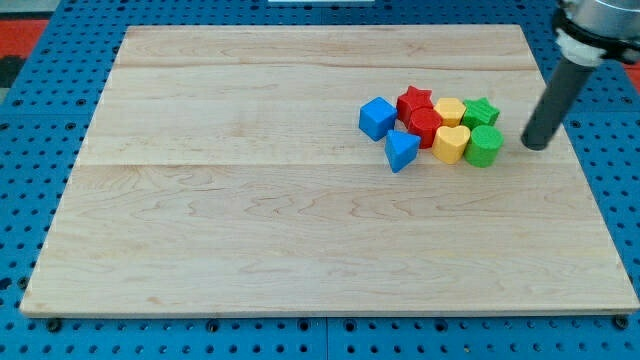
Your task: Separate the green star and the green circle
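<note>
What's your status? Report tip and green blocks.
My tip right of green circle, apart. Green star touching circle above. Yellow heart crowding left.

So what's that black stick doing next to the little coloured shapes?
That's my tip, the end of a robot arm's rod, resting on the wooden board just to the view's right of a tight cluster of blocks. I'm meant to push the green star and green circle apart. They sit close together, star above circle, beside yellow, red and blue blocks. My tip touches neither.
</note>
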Tool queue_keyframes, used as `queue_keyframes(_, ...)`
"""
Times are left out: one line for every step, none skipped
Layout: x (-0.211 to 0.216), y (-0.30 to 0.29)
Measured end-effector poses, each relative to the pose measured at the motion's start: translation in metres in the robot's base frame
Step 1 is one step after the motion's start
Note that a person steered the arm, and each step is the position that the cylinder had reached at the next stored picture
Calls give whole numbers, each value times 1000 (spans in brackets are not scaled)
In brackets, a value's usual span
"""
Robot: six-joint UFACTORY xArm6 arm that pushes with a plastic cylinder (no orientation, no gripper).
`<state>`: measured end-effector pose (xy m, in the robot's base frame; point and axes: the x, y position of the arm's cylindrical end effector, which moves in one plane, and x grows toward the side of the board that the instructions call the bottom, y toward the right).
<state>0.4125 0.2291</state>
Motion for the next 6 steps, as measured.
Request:
queue_keyframes(-12,-26)
queue_keyframes(-26,-13)
queue_keyframes(-33,-2)
queue_keyframes(-34,-19)
queue_keyframes(-38,-25)
queue_keyframes(-41,-16)
